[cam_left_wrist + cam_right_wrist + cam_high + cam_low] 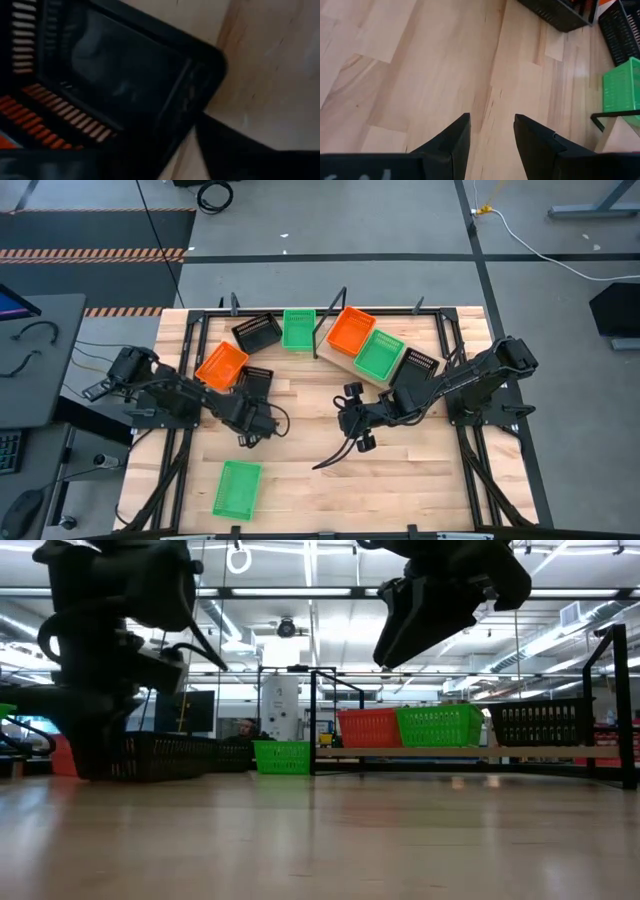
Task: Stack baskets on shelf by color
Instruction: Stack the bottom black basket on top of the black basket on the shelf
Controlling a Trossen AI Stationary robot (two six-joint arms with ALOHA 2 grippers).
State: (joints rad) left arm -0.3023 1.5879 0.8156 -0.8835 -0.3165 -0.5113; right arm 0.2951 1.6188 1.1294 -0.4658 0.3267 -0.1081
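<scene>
1. Shelf (345, 360) at 1 o'clock carries one orange basket (351, 329), one green basket (380, 353), one black basket (414, 368), side by side; no stacks yet.
2. Left gripper (250, 412) at black basket (255, 377), 10 o'clock; grip: cannot tell.
3. Right gripper (491, 132) parted, empty, over centre.
4. Loose green basket (237, 488) at 7 o'clock.

Overhead looks straight down; low camera level at tabletop (320, 840); both share the shelf (335, 358).
</scene>
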